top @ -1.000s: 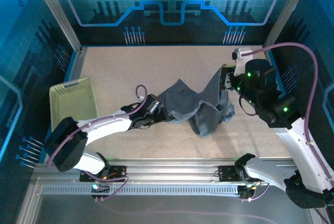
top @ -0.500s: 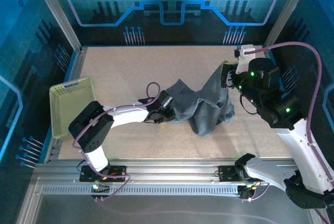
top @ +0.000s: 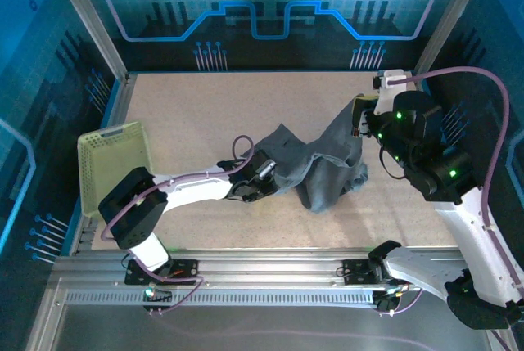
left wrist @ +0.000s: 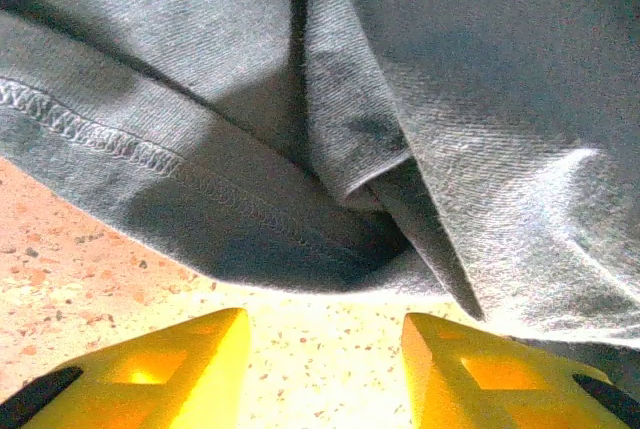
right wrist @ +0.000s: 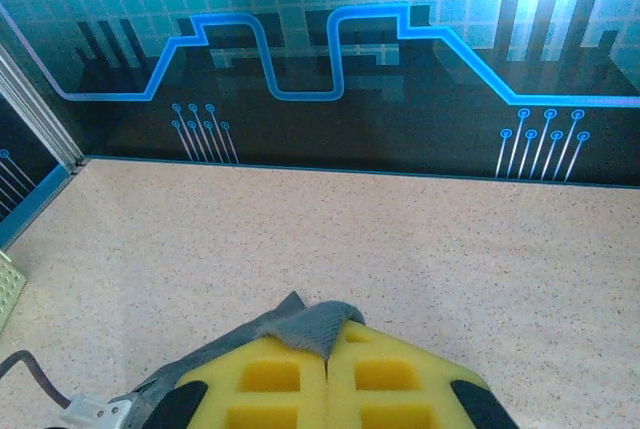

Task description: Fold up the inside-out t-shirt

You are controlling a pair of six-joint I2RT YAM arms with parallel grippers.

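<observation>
On the desk (top: 188, 105), near the middle and somewhat toward the right arm, you have the t-shirt (top: 315, 167) lying as a crumpled grey heap. I judge that the task is only at its beginning: no clean fold is made yet, and the cloth is not even spread flat. Your right end effector (right wrist: 327, 344) has its fingers pressed together on a small corner of the cloth. In the top view that side of the t-shirt rises from the desk up to it like a tent, while the rest trails down and to the left. Your left end effector (left wrist: 325, 344) is low at the left edge of the heap. Its yellow fingers stand apart with bare desk between them and hold nothing, the cloth being just ahead of them. What is left, in my judgement, is nearly everything: to pull the t-shirt flat, to find the sleeves and the bottom edge, and then to make the folds. The cloth looks soft and thin, dark slate grey with no print, with several layers lapped over each other and deep creases. A hem (left wrist: 90, 134) with a visible line of stitching runs along the left side in the left wrist view. The pale yellow-green basket (top: 115, 163) stands well apart at the left edge of the desk.
</observation>
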